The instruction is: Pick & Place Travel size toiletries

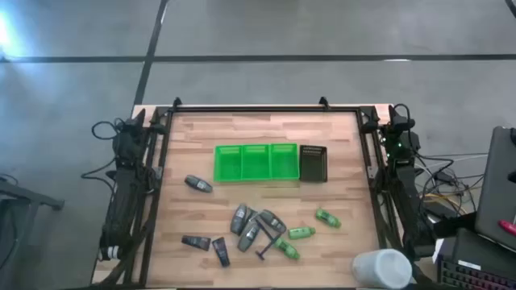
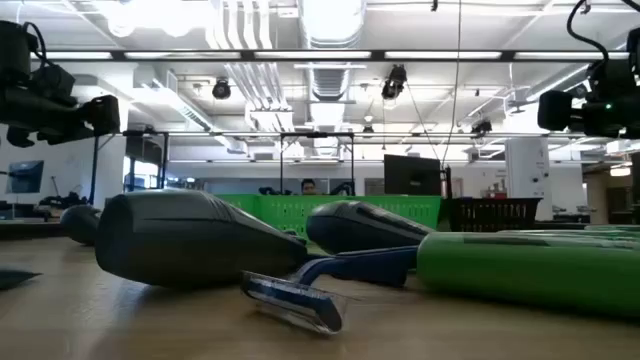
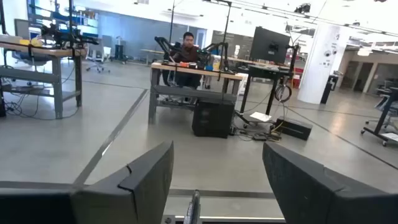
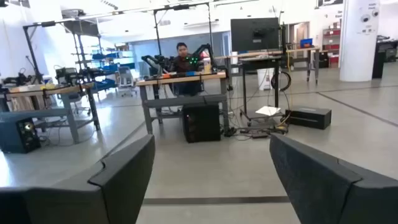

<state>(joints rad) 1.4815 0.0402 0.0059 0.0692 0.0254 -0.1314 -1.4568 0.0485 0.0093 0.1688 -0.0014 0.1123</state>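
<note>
The toiletries lie loose on the near half of the table: a grey oval bottle (image 1: 198, 184) alone at the left, a cluster of grey bottles (image 1: 254, 225) with a dark razor (image 1: 266, 242), two dark flat tubes (image 1: 207, 246), and three green mini bottles (image 1: 301, 233). In the low view a grey bottle (image 2: 190, 240), the razor (image 2: 300, 295) and a green bottle (image 2: 530, 265) lie close to the camera. My left gripper (image 3: 214, 168) is at the table's left edge and my right gripper (image 4: 211, 168) at its right edge. Both are open, hold nothing, and point out over the far edge into the room.
A bright green three-compartment tray (image 1: 254, 161) sits mid-table with a small black slotted bin (image 1: 313, 163) against its right end. A white rounded object (image 1: 383, 268) is at the near right corner. A black frame (image 1: 258, 109) borders the table. A person sits at a bench beyond the table (image 3: 186, 46).
</note>
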